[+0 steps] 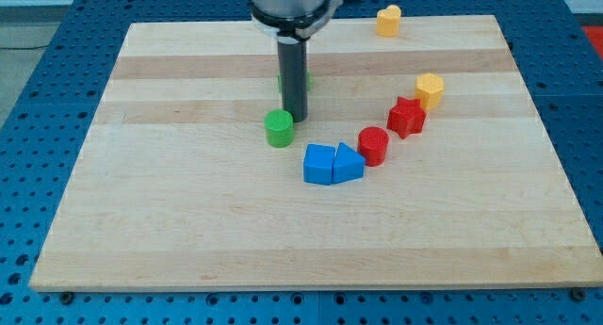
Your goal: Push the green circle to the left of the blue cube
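The green circle (279, 128) stands near the board's middle, up and to the left of the blue cube (318, 164). My tip (296, 117) is just up and right of the green circle, touching or nearly touching its upper right edge. A blue triangular block (348, 163) sits against the cube's right side. A second green block (307, 79) is mostly hidden behind the rod.
A red cylinder (373, 145), a red star block (407, 116) and a yellow hexagon block (430, 89) run up to the right of the blue blocks. A yellow heart block (388, 21) sits at the board's (188, 221) top edge.
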Motion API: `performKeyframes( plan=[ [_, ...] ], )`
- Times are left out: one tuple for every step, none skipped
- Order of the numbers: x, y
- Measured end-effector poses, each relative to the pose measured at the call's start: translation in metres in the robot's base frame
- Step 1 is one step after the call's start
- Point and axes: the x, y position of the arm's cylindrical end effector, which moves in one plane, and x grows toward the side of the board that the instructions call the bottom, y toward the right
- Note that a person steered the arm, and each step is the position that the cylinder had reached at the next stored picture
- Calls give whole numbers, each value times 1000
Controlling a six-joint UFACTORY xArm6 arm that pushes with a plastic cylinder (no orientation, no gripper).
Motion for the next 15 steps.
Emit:
performKeyframes(
  plan=[
    [0,-9],
    [0,-18],
    [1,-42],
    [1,-62],
    [7,-68],
    [12,-46],
    [14,-29],
    [14,-26],
    [14,-26],
    [15,-27],
    [21,-27],
    [24,-27],
    [10,-55],
    [16,-102],
    [55,-108]
  ],
)
